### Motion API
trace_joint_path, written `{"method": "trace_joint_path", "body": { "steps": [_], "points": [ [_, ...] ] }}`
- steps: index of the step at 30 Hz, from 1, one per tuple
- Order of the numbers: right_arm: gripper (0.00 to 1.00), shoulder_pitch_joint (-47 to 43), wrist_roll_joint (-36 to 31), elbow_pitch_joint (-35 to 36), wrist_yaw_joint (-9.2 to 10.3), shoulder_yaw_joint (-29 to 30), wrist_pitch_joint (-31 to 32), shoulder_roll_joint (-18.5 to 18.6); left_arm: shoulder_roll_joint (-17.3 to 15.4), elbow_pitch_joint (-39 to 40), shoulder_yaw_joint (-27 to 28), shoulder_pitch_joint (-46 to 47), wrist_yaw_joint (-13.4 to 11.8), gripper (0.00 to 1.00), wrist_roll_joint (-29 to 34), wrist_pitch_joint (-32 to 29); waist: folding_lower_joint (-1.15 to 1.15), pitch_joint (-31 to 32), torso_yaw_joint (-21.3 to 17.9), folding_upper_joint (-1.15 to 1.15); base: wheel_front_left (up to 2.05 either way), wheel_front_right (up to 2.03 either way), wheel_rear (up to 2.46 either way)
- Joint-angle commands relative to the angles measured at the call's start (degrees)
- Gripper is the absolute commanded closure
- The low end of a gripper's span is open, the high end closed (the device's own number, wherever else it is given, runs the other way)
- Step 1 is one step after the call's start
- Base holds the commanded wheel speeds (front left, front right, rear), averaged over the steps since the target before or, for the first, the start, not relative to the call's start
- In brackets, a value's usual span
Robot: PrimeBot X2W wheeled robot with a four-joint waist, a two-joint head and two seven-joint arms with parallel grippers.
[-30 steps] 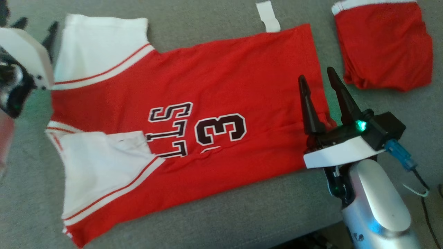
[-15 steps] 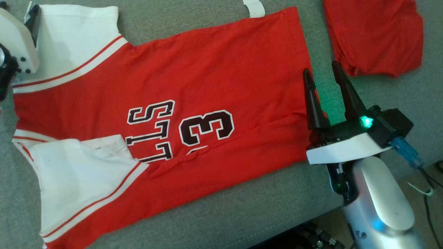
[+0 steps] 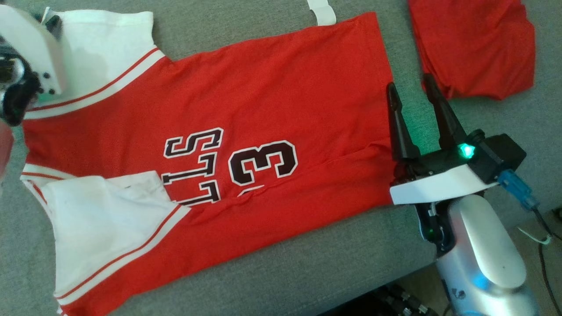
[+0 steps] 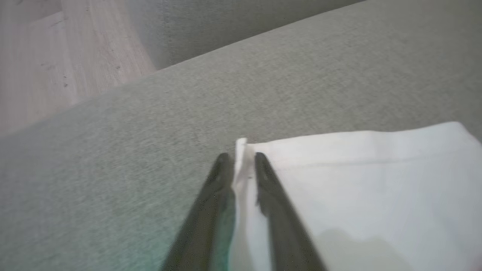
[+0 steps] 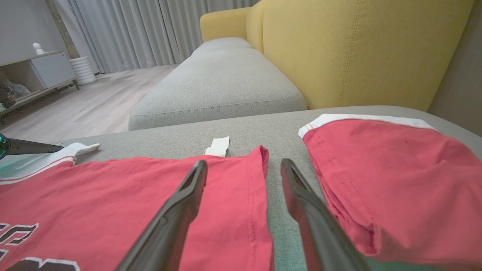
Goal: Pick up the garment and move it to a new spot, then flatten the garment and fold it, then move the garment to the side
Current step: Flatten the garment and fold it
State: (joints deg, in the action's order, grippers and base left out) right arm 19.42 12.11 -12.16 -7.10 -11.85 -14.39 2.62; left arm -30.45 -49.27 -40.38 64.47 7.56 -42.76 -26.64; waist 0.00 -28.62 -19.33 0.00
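At lower centre of the left wrist view, the left gripper (image 4: 239,160) is closing on the white sleeve (image 4: 357,180) edge of the jersey (image 3: 246,109), which lies spread on the grey cushion (image 3: 307,272). At right, the right gripper (image 3: 410,90) hovers over the hem, fingers apart. So thin a pinch may slip when pulled, I think.

We find the jersey (image 3: 263,109) spread flat on the sofa cushion (image 3: 307,272), sleeves to our left and hem to our right. A small cloth strip (image 3: 321,11) lies at its far edge, and a folded garment (image 3: 474,44) lies apart from it, further right. Our left gripper (image 4: 240,160) has the far sleeve's (image 4: 357,169) corner between its fingers, while our right gripper (image 3: 409,85) straddles the hem, one finger over the jersey, the other over the gap beside the folded garment.
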Motion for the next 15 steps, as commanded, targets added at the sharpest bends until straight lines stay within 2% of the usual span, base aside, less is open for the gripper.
{"method": "trace_joint_path", "body": {
  "steps": [1,4,11,15],
  "points": [
    [0.0,0.26,0.4,1.25,-0.39,-0.52,-0.61,0.26,-2.3,0.64,-0.05,0.13,-0.08,1.0,-0.57,-1.68,0.0,0.05,0.1,0.0,0.0,0.0,0.0],
    [0.0,0.31,0.01,0.79,-0.39,0.04,-0.61,0.26,-3.09,1.51,-1.15,0.54,-0.08,1.0,-2.1,-0.84,0.0,0.79,0.89,0.0,0.0,0.0,0.0],
    [0.0,2.17,-3.69,-2.09,-0.39,1.88,-0.37,0.26,-1.07,3.26,-2.7,0.57,-0.08,1.0,-3.41,6.53,0.0,4.29,4.52,0.0,0.0,0.0,0.0],
    [0.0,5.14,-4.79,-4.73,-0.39,3.55,4.21,0.26,0.38,6.11,-4.18,0.73,-0.08,1.0,-3.32,12.39,0.0,6.3,7.86,0.0,0.0,0.0,0.0]
  ]
}}
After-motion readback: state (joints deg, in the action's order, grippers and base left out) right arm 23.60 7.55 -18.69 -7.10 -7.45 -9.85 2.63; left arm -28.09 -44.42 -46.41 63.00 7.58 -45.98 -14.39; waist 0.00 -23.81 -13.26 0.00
